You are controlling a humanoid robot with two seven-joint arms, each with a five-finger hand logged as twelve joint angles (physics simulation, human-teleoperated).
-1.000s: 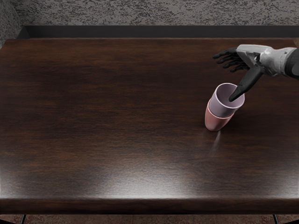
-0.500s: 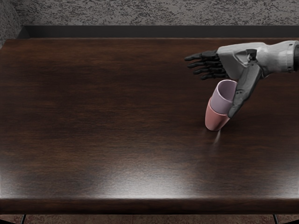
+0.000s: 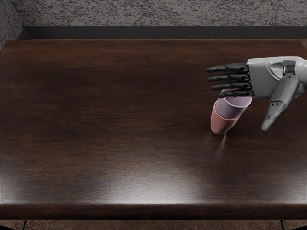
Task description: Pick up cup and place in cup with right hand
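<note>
The right hand, fingers spread, holds nothing and partly hides the lilac cup, nested in the pink cup on the tabletop. Placing looks done; next, withdraw gently, contact being unclear.

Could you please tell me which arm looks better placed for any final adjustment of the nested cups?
Right, I would say: its open robot hand appears close to the lilac cup, which sits inside the pink cup; the left arm is out of view.
</note>
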